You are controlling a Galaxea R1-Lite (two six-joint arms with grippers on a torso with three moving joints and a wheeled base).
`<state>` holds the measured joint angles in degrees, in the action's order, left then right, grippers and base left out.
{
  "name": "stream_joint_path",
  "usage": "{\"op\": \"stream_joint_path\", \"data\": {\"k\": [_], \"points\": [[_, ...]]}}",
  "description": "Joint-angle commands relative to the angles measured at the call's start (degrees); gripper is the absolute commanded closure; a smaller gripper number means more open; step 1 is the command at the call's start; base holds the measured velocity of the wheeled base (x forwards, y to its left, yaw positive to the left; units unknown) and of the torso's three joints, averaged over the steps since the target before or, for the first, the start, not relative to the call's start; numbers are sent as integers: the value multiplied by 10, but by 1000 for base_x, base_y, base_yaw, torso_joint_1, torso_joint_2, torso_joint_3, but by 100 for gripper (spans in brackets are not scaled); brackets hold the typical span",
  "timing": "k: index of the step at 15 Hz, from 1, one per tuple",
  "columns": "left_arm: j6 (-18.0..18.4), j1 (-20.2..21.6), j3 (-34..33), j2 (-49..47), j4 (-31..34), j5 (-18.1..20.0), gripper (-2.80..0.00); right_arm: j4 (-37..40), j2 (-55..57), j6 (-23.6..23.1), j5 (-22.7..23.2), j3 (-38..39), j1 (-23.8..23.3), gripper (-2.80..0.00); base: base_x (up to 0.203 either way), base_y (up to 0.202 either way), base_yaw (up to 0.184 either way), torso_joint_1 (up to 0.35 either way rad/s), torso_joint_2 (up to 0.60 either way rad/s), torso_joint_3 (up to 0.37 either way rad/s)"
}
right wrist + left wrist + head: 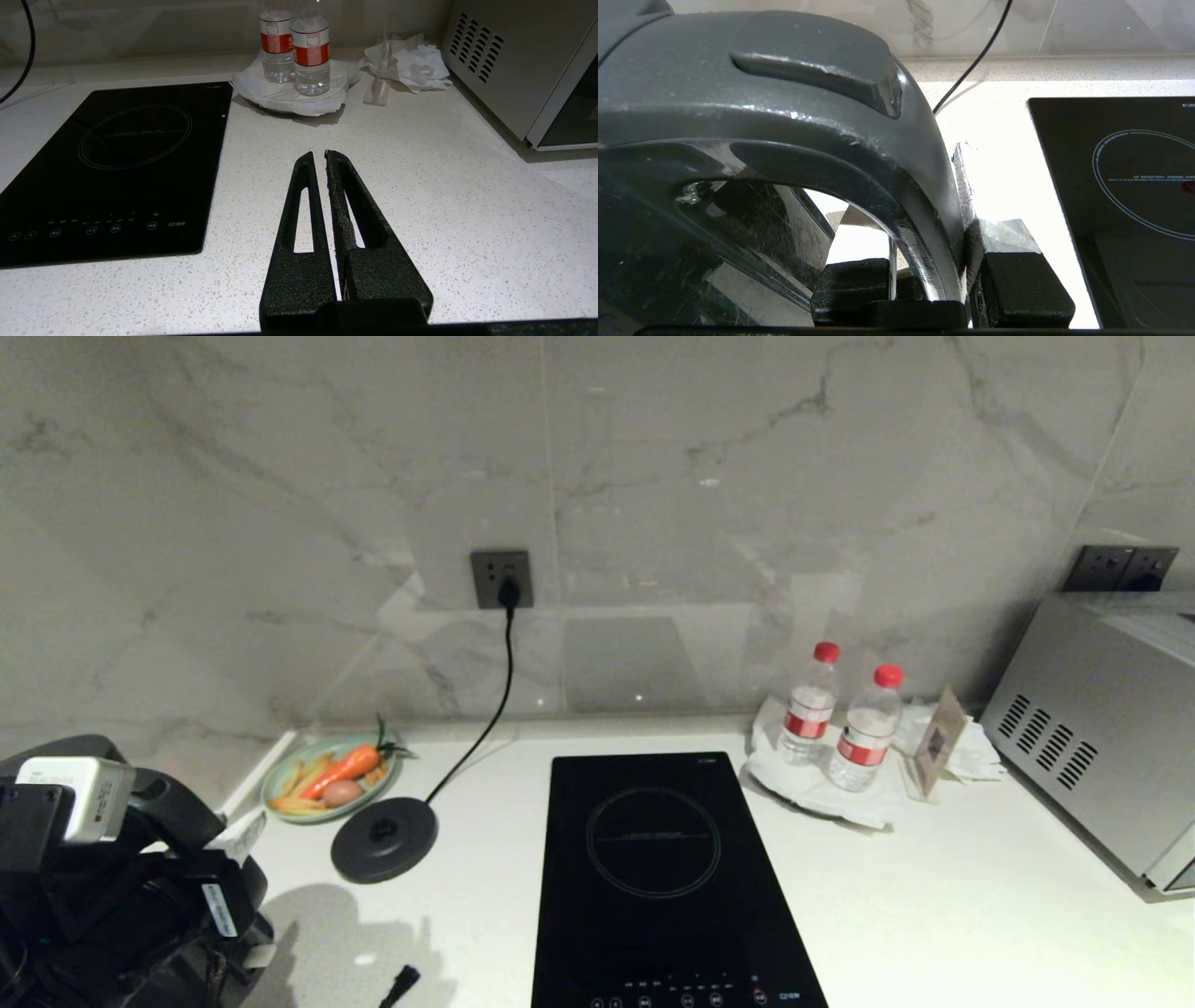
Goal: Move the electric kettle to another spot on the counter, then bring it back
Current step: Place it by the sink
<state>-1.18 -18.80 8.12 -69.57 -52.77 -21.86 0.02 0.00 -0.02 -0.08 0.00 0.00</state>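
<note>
Plainly mid-task. The kettle (752, 116) is off its base (384, 839), which sits bare on the counter (934, 896) between the plate of vegetables (329, 777) and the hob (667, 877), cord running up to the wall socket (502, 579).

Kettle now at the near left corner of the head view, mostly hidden behind the left arm; only dark curved parts show there. Left wrist view fills with its loop handle (920, 233) and lid.

Left gripper (941, 289): jaws narrow, one finger inside the loop, one outside, pinching the handle bar. Cannot tell from these views whether the kettle's bottom rests on the counter or hangs just above it.

Right gripper (324, 161): tips pressed together, holding nothing, poised above open counter to the right of the hob, with the bottles (303, 51) and the oven (528, 70) beyond it. Reads as parked.

Judgement on progress:
- Lift off the base: done.
- Move to another spot: under way or just finished, kettle well left and forward of the base.
- Release at the new spot: not yet.
- Return to the base: all still ahead.
</note>
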Motion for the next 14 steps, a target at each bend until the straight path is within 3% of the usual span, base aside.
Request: {"op": "stream_joint_path", "data": {"k": [1, 4, 14], "points": [[0, 0, 0, 0, -3, -2, 0, 1, 0, -1, 0, 0, 0, 0, 0, 0, 0, 0, 0, 0], [1, 0, 5, 1, -3, -1, 0, 0, 0, -1, 0, 0, -1, 0, 1, -1, 29, 0, 0, 0], [1, 0, 16, 0, -3, -1, 0, 0, 0, -1, 0, 0, 0, 0, -1, -8, 172, 3, 1, 3]]}}
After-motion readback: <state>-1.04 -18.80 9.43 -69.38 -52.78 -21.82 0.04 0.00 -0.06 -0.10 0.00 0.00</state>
